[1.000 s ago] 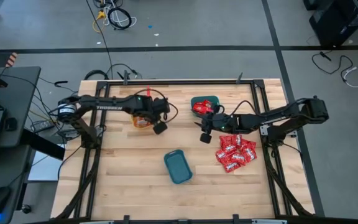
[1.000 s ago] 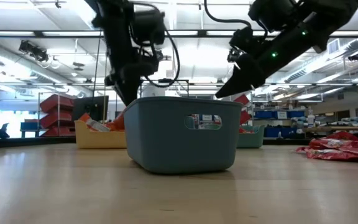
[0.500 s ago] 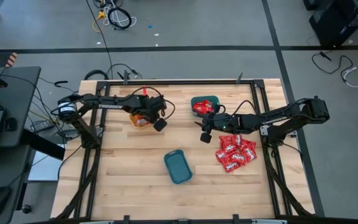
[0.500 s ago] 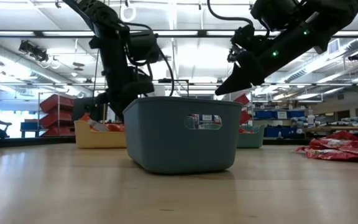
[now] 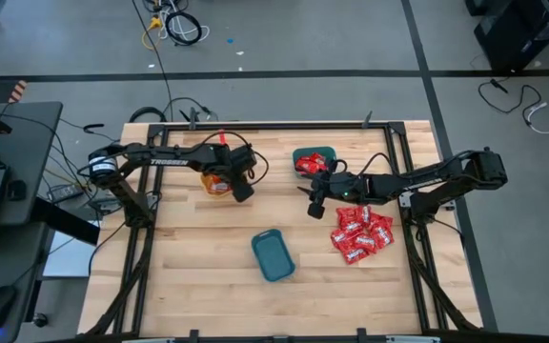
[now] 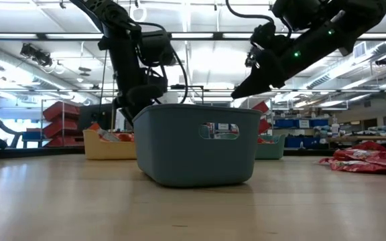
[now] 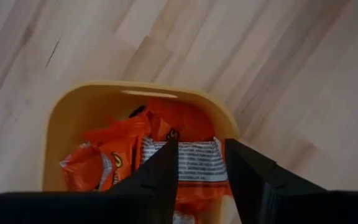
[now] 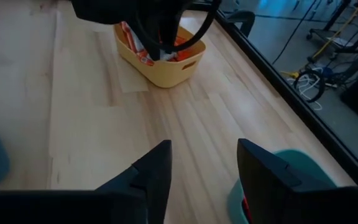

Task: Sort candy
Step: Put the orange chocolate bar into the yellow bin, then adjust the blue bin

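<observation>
My left gripper point(image 7: 201, 149) stands open over the yellow bin point(image 7: 61, 118), which holds several orange-and-white candy packets point(image 7: 114, 155). One packet point(image 7: 194, 165), white side up, lies on the others below the gap between the fingers. In the high view the left gripper point(image 5: 241, 188) is at the bin's right end. My right gripper point(image 8: 204, 149) is open and holds nothing; it hangs above the table point(image 5: 315, 202) between a teal bin of red candy point(image 5: 311, 162) and a pile of red packets point(image 5: 360, 233).
A second teal bin point(image 5: 273, 255) stands in the middle of the table, nearer the front edge, and fills the middle of the low view point(image 6: 196, 144). Bare wood lies around it. Black frame rails point(image 5: 141, 238) run along the table's left and right sides.
My left gripper has sunk and drawn in toward the yellow bin, ending low over the bin's right end. My right gripper has kept its place.
</observation>
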`<state>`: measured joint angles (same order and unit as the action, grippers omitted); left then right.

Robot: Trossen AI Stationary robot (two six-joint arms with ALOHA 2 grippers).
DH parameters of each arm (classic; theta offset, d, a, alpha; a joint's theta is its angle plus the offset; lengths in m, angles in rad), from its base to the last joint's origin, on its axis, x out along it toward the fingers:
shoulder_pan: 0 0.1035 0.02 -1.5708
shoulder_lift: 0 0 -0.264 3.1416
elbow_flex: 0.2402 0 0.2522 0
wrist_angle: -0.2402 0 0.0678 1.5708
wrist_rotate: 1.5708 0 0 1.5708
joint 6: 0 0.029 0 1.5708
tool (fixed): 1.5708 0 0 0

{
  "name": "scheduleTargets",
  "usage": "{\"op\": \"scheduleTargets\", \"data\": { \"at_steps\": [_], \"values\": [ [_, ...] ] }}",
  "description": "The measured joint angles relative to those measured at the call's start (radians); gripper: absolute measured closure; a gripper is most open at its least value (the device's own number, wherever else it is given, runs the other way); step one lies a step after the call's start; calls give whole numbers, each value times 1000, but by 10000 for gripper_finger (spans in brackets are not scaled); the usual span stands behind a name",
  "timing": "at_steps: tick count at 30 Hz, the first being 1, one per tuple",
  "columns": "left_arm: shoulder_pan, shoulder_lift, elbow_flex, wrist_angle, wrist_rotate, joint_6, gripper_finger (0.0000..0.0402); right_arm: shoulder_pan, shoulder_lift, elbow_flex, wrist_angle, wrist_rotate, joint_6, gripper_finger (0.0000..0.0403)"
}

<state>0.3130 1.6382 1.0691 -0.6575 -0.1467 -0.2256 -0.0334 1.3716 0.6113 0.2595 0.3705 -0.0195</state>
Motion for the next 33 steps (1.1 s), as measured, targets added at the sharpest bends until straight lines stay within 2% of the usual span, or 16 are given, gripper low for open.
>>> {"op": "scheduleTargets", "data": {
  "at_steps": [4,8,15,19,24,28,33],
  "values": [
    [1,-1,0,0,0,89,262,6,0,18,7,-6,41,237],
    [-14,-3,39,-24,-1,141,276,45,-1,42,5,-6,44,259],
    [-74,-4,168,-40,3,217,336,112,-1,87,-35,-7,18,348],
    [-148,-4,182,-1,87,258,385,143,-1,92,-51,-6,8,396],
    [-253,-4,159,73,199,298,395,158,-1,93,-121,-6,32,387],
    [-311,-4,123,146,350,293,399,158,-1,93,-172,-6,82,397],
    [-355,-2,51,230,367,249,400,184,-1,93,-180,88,151,399]
  ]
}}
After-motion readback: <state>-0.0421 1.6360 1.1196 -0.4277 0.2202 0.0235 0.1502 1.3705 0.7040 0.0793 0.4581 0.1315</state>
